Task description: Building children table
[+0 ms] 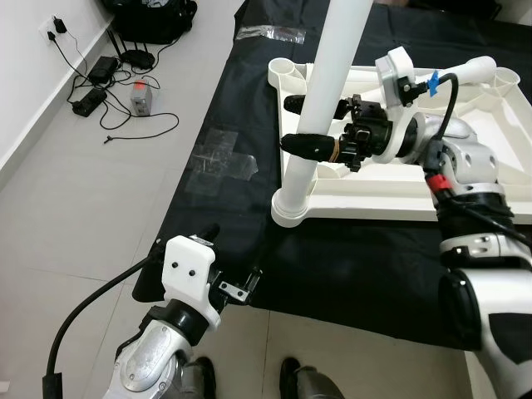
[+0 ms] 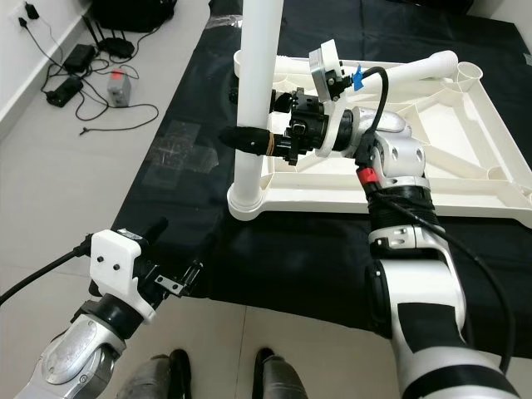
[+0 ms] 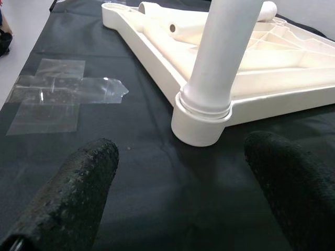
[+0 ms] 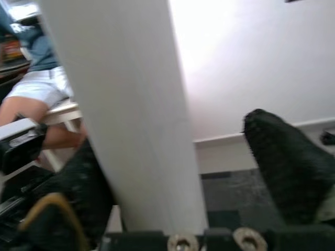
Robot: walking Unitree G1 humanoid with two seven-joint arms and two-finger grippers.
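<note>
Left gripper (image 1: 236, 278): hung low at 7 o'clock over the edge of the black mat (image 1: 349, 266), fingers (image 3: 78, 193) spread apart, holding nothing.
Tape patch (image 1: 220, 155): clear strips stuck on the mat at 9 o'clock of the leg's socket.
Table leg (image 1: 328, 91): white tube standing upright in the corner socket (image 1: 291, 209) of the upturned white tabletop (image 1: 499, 158).
Right gripper (image 1: 312, 125): reached in from 3 o'clock, fingers (image 1: 309, 145) straddling the leg, one touching, not fully closed.
</note>
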